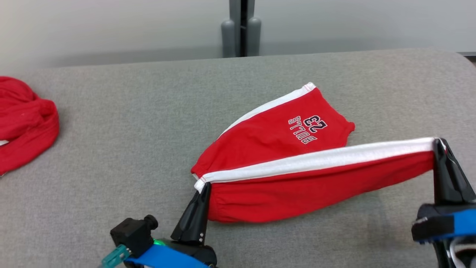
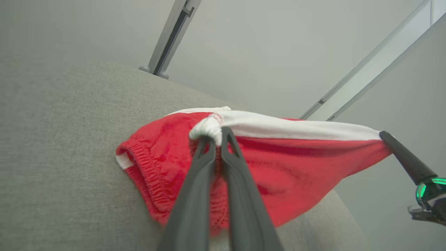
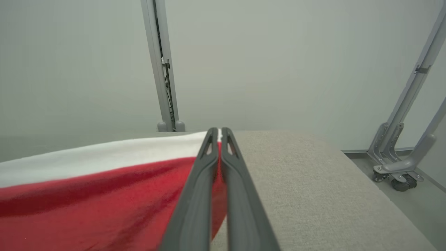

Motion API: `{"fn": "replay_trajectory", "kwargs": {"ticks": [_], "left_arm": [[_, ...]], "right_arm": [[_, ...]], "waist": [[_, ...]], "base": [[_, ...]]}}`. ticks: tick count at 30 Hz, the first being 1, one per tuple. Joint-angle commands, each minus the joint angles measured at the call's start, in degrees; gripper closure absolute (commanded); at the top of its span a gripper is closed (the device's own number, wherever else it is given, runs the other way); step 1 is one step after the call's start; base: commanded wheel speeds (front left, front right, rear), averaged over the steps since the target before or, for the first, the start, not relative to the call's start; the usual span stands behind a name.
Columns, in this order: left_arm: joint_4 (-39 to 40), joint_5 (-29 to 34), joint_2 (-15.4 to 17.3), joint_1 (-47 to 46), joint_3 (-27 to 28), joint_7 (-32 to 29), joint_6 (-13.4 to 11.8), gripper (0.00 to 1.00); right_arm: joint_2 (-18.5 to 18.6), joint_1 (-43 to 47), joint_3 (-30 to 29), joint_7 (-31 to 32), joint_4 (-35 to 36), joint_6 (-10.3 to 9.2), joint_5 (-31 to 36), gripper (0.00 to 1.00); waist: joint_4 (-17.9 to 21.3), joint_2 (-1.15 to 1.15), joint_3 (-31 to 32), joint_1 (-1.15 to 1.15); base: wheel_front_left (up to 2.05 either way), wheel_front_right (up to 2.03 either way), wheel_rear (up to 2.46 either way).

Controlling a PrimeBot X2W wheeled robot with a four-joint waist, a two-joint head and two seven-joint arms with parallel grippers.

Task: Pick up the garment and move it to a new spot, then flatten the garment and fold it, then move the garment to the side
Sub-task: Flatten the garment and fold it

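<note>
The garment (image 1: 282,141) is a pair of red shorts with white side stripes and a printed number. It lies on the grey table (image 1: 130,123), and its near edge is lifted and stretched taut. My left gripper (image 1: 202,186) is shut on the waistband end of the white stripe (image 2: 209,128). At the far right my right gripper (image 1: 438,143) is shut on the stripe's other end (image 3: 195,141). In the left wrist view the right gripper (image 2: 385,135) reaches in from the right, holding that corner. The far leg of the shorts rests flat on the table.
A second red cloth (image 1: 22,119) lies bunched at the table's left edge. A grey post (image 1: 241,29) stands behind the table. A wheeled frame leg (image 3: 400,167) stands on the floor past the table's right end.
</note>
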State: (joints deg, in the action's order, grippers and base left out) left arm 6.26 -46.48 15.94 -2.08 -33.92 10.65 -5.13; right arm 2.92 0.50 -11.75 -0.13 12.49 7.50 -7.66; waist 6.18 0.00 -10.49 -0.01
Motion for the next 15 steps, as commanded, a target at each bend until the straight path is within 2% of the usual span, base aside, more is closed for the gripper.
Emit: {"fn": "replay_trajectory", "kwargs": {"ticks": [1,2,4,5,12,15], "left_arm": [[-0.9,-0.3,-0.9,-0.9,0.0,-0.1,-0.5,1.0],[-1.7,-0.2,-1.4,-1.5,-0.3,-0.3,-0.5,1.0],[-6.2,-1.3,-4.2,-5.3,0.2,-0.3,-0.2,1.0],[-6.2,-1.3,-4.2,-5.3,0.2,-0.3,-0.2,1.0],[-15.7,-4.0,-8.3,-13.9,2.9,-1.3,-0.7,1.0],[-18.7,-5.1,-10.0,-16.5,2.7,-1.7,-0.2,1.0]], "right_arm": [[0.0,-2.5,0.0,0.6,-1.3,-0.02,1.2,1.0],[0.0,-4.1,0.1,1.0,-2.6,-0.02,1.6,1.0],[1.9,-13.4,1.3,2.6,-11.8,-0.02,3.6,1.0],[1.9,-13.4,1.3,2.6,-11.8,-0.02,3.6,1.0],[7.0,-31.7,7.0,4.5,-31.7,-0.02,4.7,1.0],[8.8,-38.1,8.6,4.2,-39.4,-0.02,5.6,1.0]], "waist": [[-1.4,0.0,-1.4,0.01],[-1.9,0.0,-2.1,0.01],[-3.9,0.0,-5.5,0.01],[-3.9,0.0,-5.5,0.01],[-6.9,0.0,-10.8,0.01],[-8.4,0.0,-12.4,0.01]], "base": [[0.0,0.0,0.0],[0.0,0.0,0.0],[0.0,0.0,0.0],[0.0,0.0,0.0],[0.0,0.0,0.0],[0.0,0.0,0.0]]}}
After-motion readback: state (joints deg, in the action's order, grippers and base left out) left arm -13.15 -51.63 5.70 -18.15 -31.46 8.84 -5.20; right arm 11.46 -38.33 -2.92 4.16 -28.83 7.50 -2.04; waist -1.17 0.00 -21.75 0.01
